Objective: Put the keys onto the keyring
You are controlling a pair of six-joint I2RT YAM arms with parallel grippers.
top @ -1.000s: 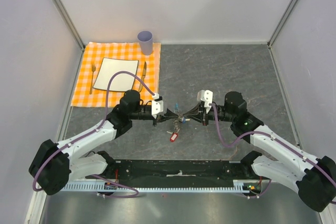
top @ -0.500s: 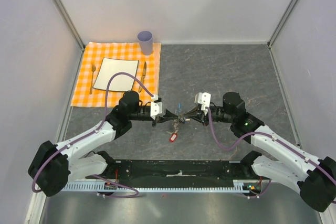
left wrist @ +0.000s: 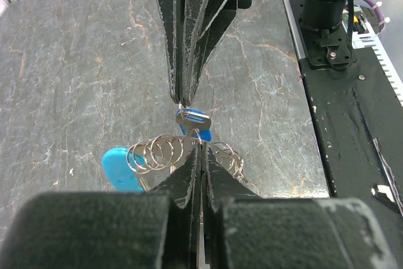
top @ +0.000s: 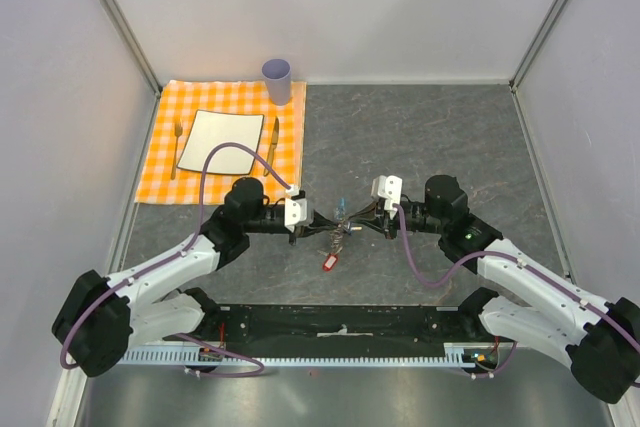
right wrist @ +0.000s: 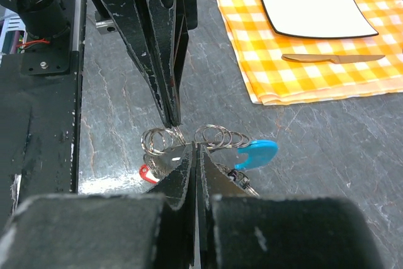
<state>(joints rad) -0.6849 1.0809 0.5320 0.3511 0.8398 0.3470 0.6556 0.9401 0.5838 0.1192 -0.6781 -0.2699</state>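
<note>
The keyring [top: 338, 233], a loop of silver rings with a cyan clasp [left wrist: 121, 167], hangs between both grippers well above the table; it also shows in the right wrist view [right wrist: 217, 137]. My left gripper [left wrist: 201, 146] is shut on one of its rings. My right gripper [right wrist: 196, 146] is shut on a small silver key with a blue tag [left wrist: 192, 120], held against the rings. A key with a red tag [top: 329, 261] hangs from the loop above the table, and shows in the right wrist view [right wrist: 146, 173]. In the top view the left gripper [top: 322, 219] and right gripper [top: 353, 219] meet tip to tip.
An orange checked placemat [top: 165, 162] lies at the far left with a white plate [top: 220, 141], a fork [top: 177, 145] and a knife [top: 273, 134]. A purple cup [top: 277, 80] stands on its back right corner. The black base rail [top: 340, 325] runs along the near edge.
Both grippers have barely moved, still tip to tip on the ring cluster. The red-tagged key has stayed where it was.
</note>
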